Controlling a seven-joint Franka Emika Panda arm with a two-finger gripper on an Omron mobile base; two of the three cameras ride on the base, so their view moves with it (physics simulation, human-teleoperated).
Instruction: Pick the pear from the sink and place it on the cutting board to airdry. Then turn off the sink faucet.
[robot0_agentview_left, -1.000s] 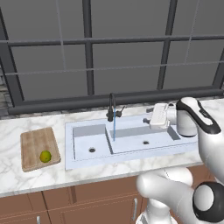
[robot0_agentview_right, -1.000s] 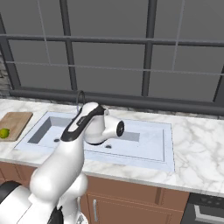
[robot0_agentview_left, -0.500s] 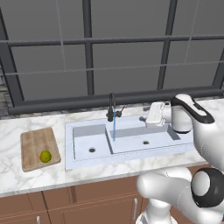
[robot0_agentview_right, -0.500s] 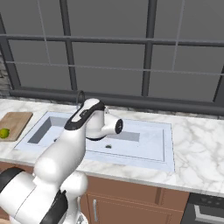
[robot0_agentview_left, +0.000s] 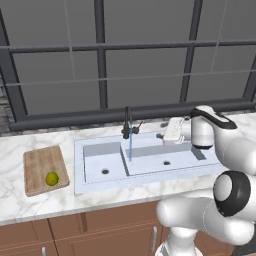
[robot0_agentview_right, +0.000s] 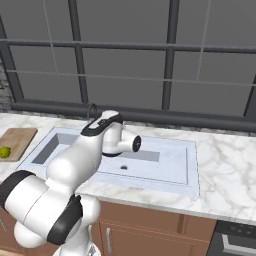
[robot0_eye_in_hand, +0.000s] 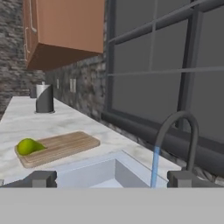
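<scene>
The pear (robot0_agentview_left: 51, 178) (robot0_agentview_right: 5, 152) (robot0_eye_in_hand: 27, 146) lies on the cutting board (robot0_agentview_left: 42, 162) (robot0_agentview_right: 19, 138) (robot0_eye_in_hand: 68, 144), on the counter left of the sink (robot0_agentview_left: 100, 186) (robot0_agentview_right: 191, 167) (robot0_eye_in_hand: 109, 168). Water runs in a thin blue stream from the sink faucet (robot0_agentview_left: 128, 121) (robot0_agentview_right: 92, 110) (robot0_eye_in_hand: 175, 127) into the basin. My gripper (robot0_agentview_left: 164, 134) (robot0_eye_in_hand: 112, 179) hovers over the right basin, just right of the faucet, pointing left toward it. Its fingers (robot0_eye_in_hand: 41, 178) stand wide apart, open, with nothing between them.
A grey metal canister (robot0_eye_in_hand: 43, 98) stands far down the counter beyond the board. A wooden wall cabinet (robot0_eye_in_hand: 65, 26) hangs above that end. A dark-framed window (robot0_agentview_left: 145, 75) runs behind the sink. Marble counter (robot0_agentview_right: 225, 170) stretches right of the sink.
The hand has moved a little to the left over the right basin, closer to the faucet, and the elbow has risen higher. The pear and the water stream are unchanged.
</scene>
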